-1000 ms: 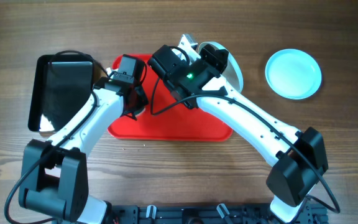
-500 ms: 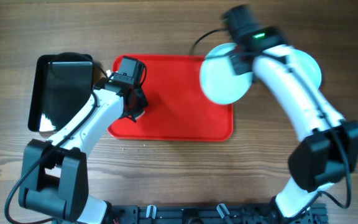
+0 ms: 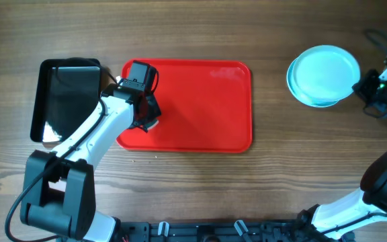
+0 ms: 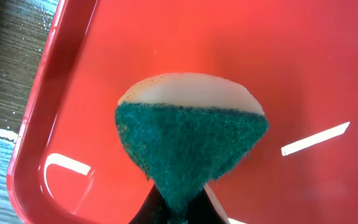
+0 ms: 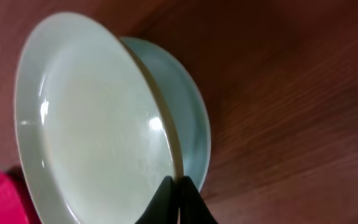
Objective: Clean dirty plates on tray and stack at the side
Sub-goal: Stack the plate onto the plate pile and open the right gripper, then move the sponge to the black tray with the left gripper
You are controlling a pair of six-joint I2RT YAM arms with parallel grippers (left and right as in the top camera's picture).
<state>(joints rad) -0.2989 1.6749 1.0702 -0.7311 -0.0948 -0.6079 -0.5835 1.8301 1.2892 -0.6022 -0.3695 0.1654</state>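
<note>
Left of centre, the left gripper is clamped on a green-faced sponge over the red tray, whose long axis runs left-right. At upper right, the right gripper pinches the rim of the tilted top plate, which leans on a second plate.

Wooden table: red tray, black tray, plates.

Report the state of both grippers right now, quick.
Left gripper: shut on the sponge, over the red tray.
Right gripper: shut on the rim of the upper plate, over the lower plate.
</note>
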